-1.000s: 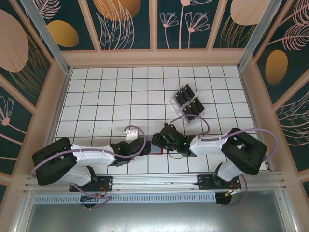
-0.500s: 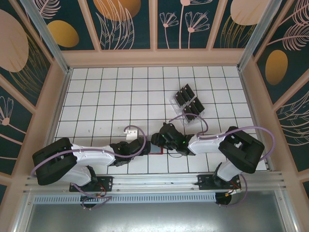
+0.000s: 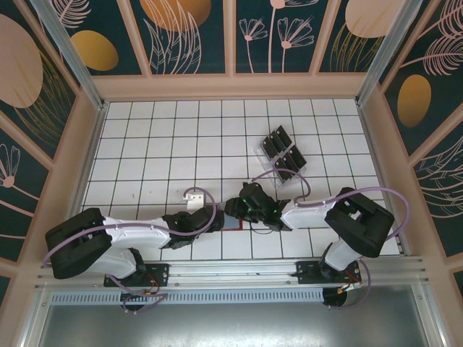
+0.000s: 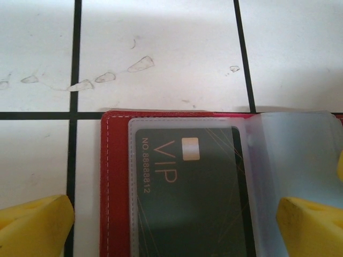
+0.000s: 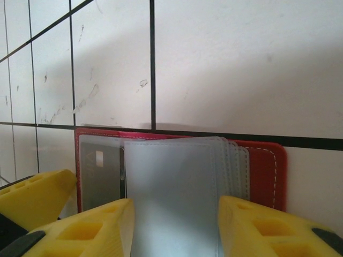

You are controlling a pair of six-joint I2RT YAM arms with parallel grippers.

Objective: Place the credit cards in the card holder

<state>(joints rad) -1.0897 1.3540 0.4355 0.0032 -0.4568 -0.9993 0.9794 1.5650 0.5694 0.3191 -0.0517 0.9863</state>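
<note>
From above, two arms met at the lower middle of the white tiled surface (image 3: 145, 144), the left arm (image 3: 137, 233) reaching in from the lower left and the right arm (image 3: 311, 213) from the lower right. One red card holder (image 3: 231, 228) lay just under their wrists, near the surface's lower edge. Up and to the right, well apart from it, stood one clear tray (image 3: 258, 152) holding several credit cards (image 3: 278, 143), too small to count surely. The tiles across the upper left lay open as far as the walls. In the left wrist view, the holder lay open at lower centre, its top edge running along a black grid line. One dark card marked VIP (image 4: 187, 198) sat inside a clear sleeve (image 4: 295, 155). The two left fingers (image 4: 32, 225) stood wide apart at the bottom corners, gripping nothing, with bare tile above. In the right wrist view, a fan of about five clear sleeves rose from the holder. The two right fingers (image 5: 268, 227) stood partly apart on either side of that fan; whether they clamped it I cannot tell. A third yellow finger sat at the lower left.
</note>
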